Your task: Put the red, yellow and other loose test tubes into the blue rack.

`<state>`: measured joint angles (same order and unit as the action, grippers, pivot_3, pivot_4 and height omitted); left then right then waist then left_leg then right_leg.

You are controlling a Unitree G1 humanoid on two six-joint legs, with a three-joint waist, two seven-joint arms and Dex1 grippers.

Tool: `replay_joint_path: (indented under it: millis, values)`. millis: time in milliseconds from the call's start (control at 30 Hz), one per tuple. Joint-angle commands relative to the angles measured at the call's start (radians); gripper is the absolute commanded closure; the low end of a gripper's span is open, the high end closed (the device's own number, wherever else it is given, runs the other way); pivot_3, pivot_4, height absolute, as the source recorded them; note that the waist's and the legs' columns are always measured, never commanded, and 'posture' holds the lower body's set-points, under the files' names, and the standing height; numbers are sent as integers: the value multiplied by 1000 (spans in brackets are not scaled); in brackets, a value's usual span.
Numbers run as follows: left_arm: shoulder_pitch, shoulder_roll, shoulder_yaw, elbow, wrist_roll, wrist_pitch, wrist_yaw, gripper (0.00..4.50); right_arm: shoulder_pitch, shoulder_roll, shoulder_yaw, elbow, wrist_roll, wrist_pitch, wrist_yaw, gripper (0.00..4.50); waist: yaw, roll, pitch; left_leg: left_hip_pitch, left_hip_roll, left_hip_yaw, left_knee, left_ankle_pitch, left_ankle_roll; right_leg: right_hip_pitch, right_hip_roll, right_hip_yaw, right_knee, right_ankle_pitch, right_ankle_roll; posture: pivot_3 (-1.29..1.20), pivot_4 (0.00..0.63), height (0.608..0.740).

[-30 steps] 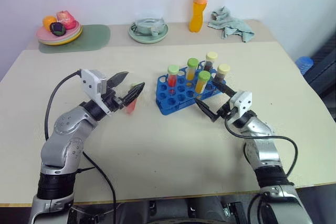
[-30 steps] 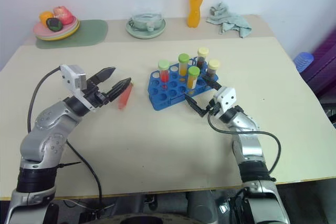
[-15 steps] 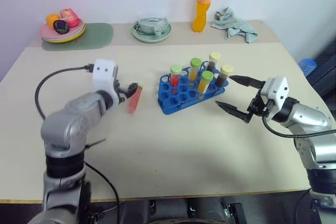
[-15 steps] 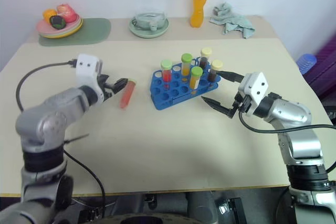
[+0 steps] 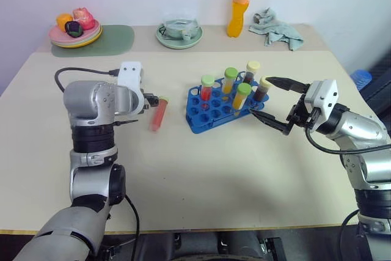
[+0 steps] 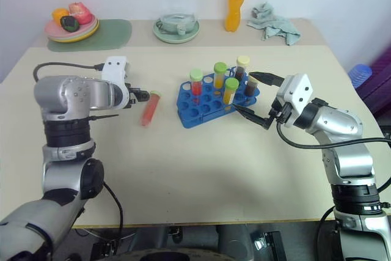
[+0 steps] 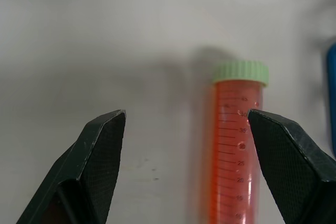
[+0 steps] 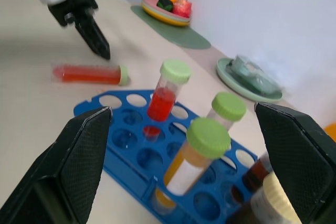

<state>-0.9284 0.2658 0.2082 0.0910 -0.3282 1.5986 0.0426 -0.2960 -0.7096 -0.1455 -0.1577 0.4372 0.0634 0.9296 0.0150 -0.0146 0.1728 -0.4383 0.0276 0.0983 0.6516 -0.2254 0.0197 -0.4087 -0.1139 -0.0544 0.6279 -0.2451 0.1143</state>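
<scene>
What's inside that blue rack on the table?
The blue rack holds five capped tubes standing upright: one with red liquid, two orange with green caps, and two dark ones with pale caps. Most holes are empty. The tubes' lower ends are hidden inside the rack.

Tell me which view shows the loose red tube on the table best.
The left wrist view: the red tube lies close up, its green cap and printed scale plain. Both eye views show it small, left of the blue rack. The right wrist view shows it lying beyond the rack.
</scene>
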Motion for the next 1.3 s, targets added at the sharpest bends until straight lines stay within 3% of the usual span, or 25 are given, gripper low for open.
replay_joint_path:
  millis: [33, 267, 533, 1067, 1167, 1300]
  values:
    - [-54, -48, -1, 110, 42, -31, 7, 700, -2, 8, -18, -55, 8, 8, -23, 50, -1, 0, 0, 0, 0, 0, 0, 0, 0, 0, 0, 0, 0, 0, 0, 0, 150, 740]
    - [-223, -133, 150, 341, 133, -34, 106, 700, 6, 32, -14, -98, -14, 16, -79, 50, -1, -1, 0, -1, -1, 0, 0, 0, 0, -1, 0, -1, 0, 0, 0, 0, 150, 740]
    - [-360, -145, 295, 539, 219, 16, 189, 700, 13, 49, -13, -124, -13, 48, -124, 50, -2, -2, 1, -2, -2, 0, 0, 0, -1, -2, 0, -1, 0, 0, 1, 0, 150, 740]
    - [-467, -75, 249, 846, 231, -55, 115, 700, 6, 71, -1, -181, -16, 111, -172, 50, -4, -2, 1, -2, -2, 3, 0, 1, -2, -2, 0, -1, 1, 0, 1, 0, 150, 740]
    - [-467, -73, 241, 882, 238, -117, 124, 1562, 15, 73, -1, -192, -16, 116, -183, 0, -3, -1, 1, -2, -2, 3, 0, 1, -2, -2, 0, -1, 2, 0, 1, 0, 150, 740]
    - [-464, -72, 226, 911, 230, -145, 124, 3523, 27, 76, -2, -208, -17, 125, -195, 0, 1, -1, 1, -1, -2, 2, 1, 1, -2, -1, 0, -2, 2, 0, 1, 0, 150, 740]
